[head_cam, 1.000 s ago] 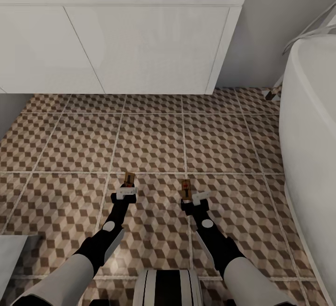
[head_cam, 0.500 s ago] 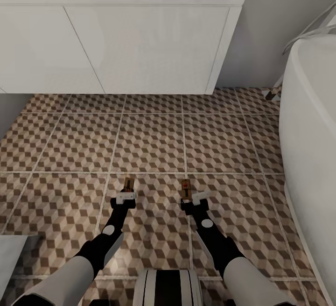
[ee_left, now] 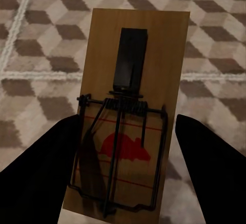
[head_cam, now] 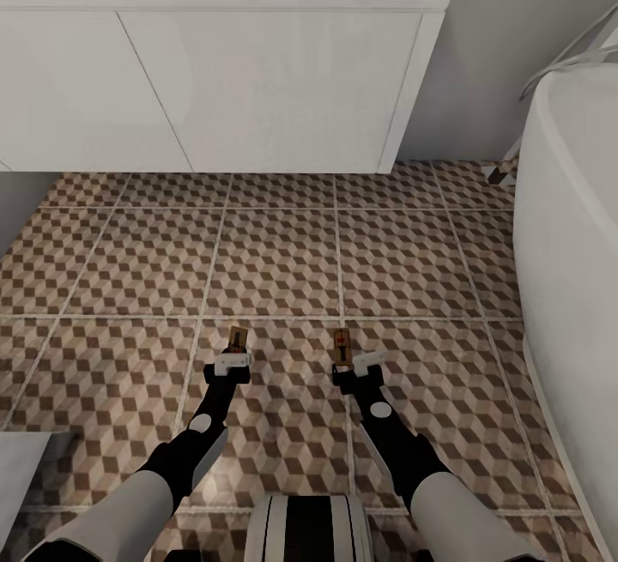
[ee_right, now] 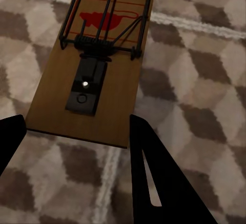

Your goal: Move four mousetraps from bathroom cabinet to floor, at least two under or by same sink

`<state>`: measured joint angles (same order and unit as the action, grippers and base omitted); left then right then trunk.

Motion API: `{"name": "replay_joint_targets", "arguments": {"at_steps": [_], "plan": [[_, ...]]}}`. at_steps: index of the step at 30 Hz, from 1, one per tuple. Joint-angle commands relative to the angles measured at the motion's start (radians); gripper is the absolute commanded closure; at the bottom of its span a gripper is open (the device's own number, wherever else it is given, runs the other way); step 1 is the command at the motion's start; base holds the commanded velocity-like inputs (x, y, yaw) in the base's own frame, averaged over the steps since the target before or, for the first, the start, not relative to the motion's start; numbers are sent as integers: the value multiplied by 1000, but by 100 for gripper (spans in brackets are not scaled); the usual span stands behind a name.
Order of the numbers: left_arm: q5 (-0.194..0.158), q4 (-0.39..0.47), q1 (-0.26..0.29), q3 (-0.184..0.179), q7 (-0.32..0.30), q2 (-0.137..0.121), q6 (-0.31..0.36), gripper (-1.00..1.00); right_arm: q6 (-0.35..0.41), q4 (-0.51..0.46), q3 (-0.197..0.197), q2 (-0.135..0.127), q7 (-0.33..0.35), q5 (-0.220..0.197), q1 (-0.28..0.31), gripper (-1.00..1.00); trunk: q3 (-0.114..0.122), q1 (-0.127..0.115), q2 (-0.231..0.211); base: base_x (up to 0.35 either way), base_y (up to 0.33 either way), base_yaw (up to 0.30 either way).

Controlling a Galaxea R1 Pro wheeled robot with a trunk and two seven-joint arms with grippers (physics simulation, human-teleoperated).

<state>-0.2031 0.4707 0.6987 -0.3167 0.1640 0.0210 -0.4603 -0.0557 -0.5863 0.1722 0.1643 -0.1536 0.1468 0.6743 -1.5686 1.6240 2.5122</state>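
Observation:
One mousetrap is held in my left gripper and one lies flat on the bathroom floor point(head_cam: 129, 262) just ahead of my right gripper point(head_cam: 355, 368). The left wrist view has its mousetrap point(ee_left: 128, 106), a wooden board with wire and a red mouse print, held between the dark fingers point(ee_left: 46, 157). In the right wrist view the other mousetrap point(ee_right: 95, 60) lies mostly beyond the parted fingers point(ee_right: 148, 172). The left gripper is closed on its mousetrap, the right gripper is open. The white vanity of the bathroom sink point(head_cam: 215, 73) stands two tiles further ahead. The cabinet is out of view.
A white bathtub point(head_cam: 575, 244) curves along the right side, with a grey wall point(head_cam: 498, 47) between it and the vanity. A pale grey surface point(head_cam: 21, 468) cuts into the lower left corner. My base point(head_cam: 309, 528) sits between the arms.
My left gripper has drawn back a little toward me, carrying its mousetrap along. The right arm and its mousetrap have not moved.

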Motion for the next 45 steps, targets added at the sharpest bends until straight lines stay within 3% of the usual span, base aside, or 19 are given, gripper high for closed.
{"name": "replay_joint_targets", "arguments": {"at_steps": [1,45], "plan": [[-9,-1,1,-8,6,-1,-4,100,-1,1,3,0,-5,5,1,100,0,0,0,0,0,0],[-9,-21,1,-8,6,15,-3,100,-1,-1,3,0,-6,5,1,100,0,0,0,0,0,0]]}}
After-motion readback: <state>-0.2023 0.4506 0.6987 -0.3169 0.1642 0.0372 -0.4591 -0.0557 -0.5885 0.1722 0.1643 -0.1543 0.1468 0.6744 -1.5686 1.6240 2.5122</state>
